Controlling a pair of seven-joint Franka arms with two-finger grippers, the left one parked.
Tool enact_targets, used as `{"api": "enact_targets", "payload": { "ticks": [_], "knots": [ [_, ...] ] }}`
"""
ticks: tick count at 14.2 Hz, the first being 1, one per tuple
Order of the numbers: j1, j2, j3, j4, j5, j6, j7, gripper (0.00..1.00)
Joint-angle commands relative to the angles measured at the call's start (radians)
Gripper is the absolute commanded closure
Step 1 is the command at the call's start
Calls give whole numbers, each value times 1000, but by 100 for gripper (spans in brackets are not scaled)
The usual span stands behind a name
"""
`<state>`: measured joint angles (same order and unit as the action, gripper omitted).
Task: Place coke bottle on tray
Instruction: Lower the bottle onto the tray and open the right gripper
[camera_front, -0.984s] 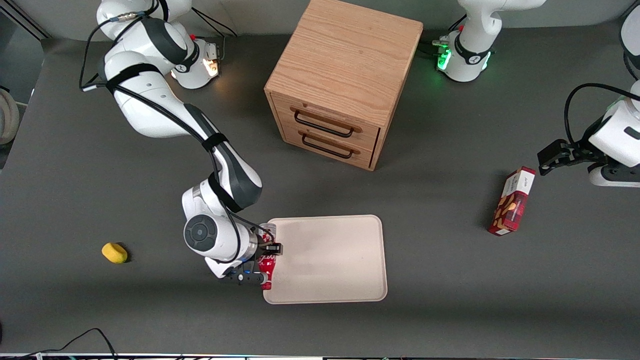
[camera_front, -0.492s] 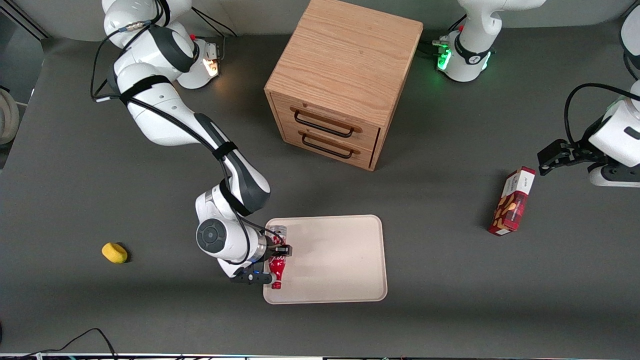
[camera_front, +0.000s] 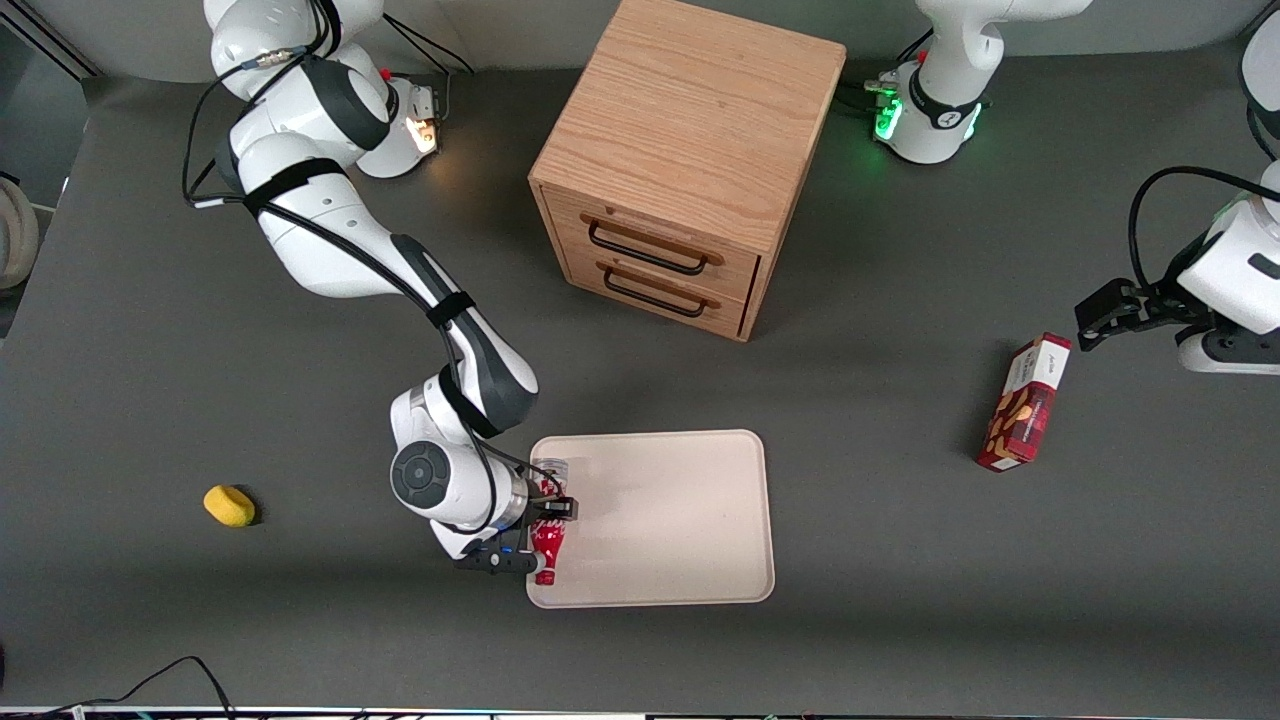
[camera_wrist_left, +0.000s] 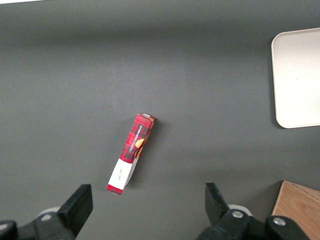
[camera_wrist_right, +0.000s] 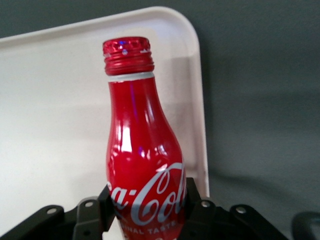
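The coke bottle (camera_front: 548, 540) lies lengthwise in the gripper (camera_front: 545, 532), its red cap pointing toward the front camera and its silver base end away from it, over the tray (camera_front: 670, 520) at the edge nearest the working arm. In the right wrist view the gripper's two fingers press against the bottle's lower body on both sides, so the gripper is clenched on the bottle (camera_wrist_right: 142, 155), with cream tray surface (camera_wrist_right: 55, 125) showing underneath and the rounded rim running just beside it. Whether the bottle already touches the tray cannot be told.

The risk lies in that edge position. Released here, the slim round bottle would probably roll, and the low rim may not stop it from tipping onto the tabletop (camera_front: 300, 620). A release from any height would add a bounce.

Farther out, a wooden drawer cabinet (camera_front: 690, 160) stands farther from the front camera than the tray, a yellow object (camera_front: 229, 505) rests toward the working arm's end, and a red snack box (camera_front: 1025, 403) lies toward the parked arm's end.
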<state>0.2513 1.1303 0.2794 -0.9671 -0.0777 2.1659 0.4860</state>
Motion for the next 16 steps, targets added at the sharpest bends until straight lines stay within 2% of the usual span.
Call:
{"api": "enact_targets", "payload": {
  "ticks": [1, 2, 3, 16],
  "knots": [
    [22, 11, -19, 36, 24, 20, -15, 65],
    [23, 13, -19, 31, 24, 34, -14, 42],
    [23, 13, -19, 21, 24, 47, -20, 0],
    [29, 17, -20, 7, 23, 69, -29, 0]
  ]
}}
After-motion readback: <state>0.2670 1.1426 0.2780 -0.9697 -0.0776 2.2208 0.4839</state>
